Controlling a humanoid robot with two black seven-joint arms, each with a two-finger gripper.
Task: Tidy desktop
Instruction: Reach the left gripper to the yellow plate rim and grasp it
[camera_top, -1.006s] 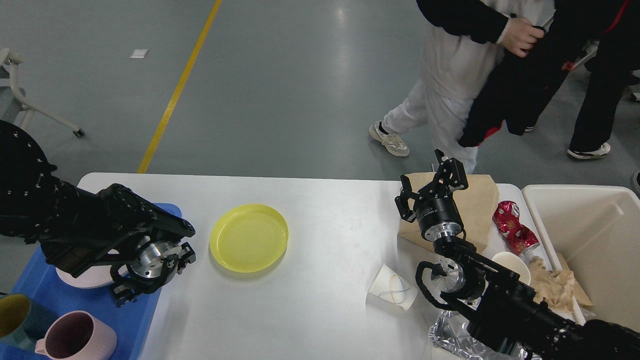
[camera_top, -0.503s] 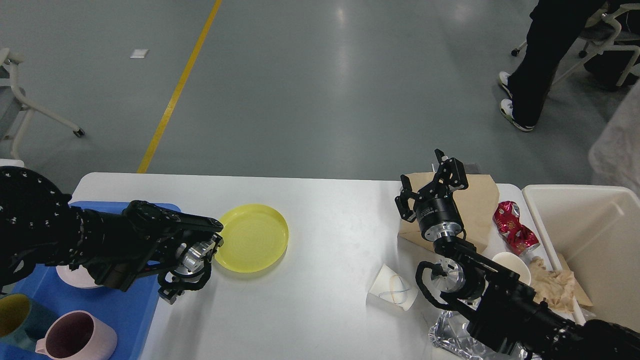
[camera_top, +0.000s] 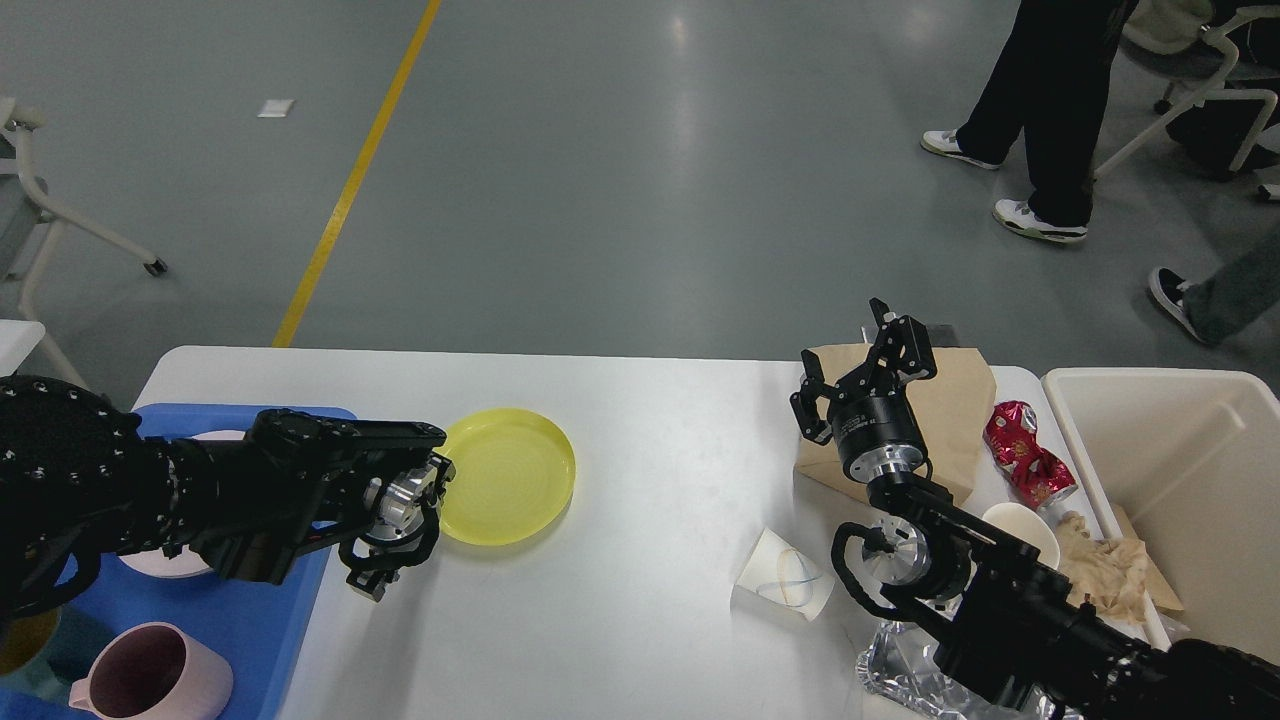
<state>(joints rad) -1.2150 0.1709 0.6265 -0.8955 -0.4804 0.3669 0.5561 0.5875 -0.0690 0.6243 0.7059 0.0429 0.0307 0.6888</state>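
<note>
The white desktop (camera_top: 660, 420) carries a yellow plate (camera_top: 510, 475) left of centre. My left gripper (camera_top: 405, 528) is at the plate's left rim, open, with nothing between its fingers. On the right lie a brown paper bag (camera_top: 955, 415), a crumpled red wrapper (camera_top: 1030, 455), a flattened paper cup (camera_top: 785, 585), a white cup (camera_top: 1030, 530), crumpled brown paper (camera_top: 1100, 575) and a foil tray (camera_top: 900, 670). My right gripper (camera_top: 857, 368) hangs open and empty over the bag's left part.
A blue tray (camera_top: 260, 620) at the left edge holds a pink plate (camera_top: 160, 565), a pink mug (camera_top: 150, 675) and a darker mug (camera_top: 25, 640). A cream bin (camera_top: 1190, 470) stands beside the table's right end. People's legs (camera_top: 1040, 110) and chair frames are on the far floor.
My left arm has swung right, from over the blue tray to the yellow plate's left rim. The right arm has stayed put. The people behind the table have moved.
</note>
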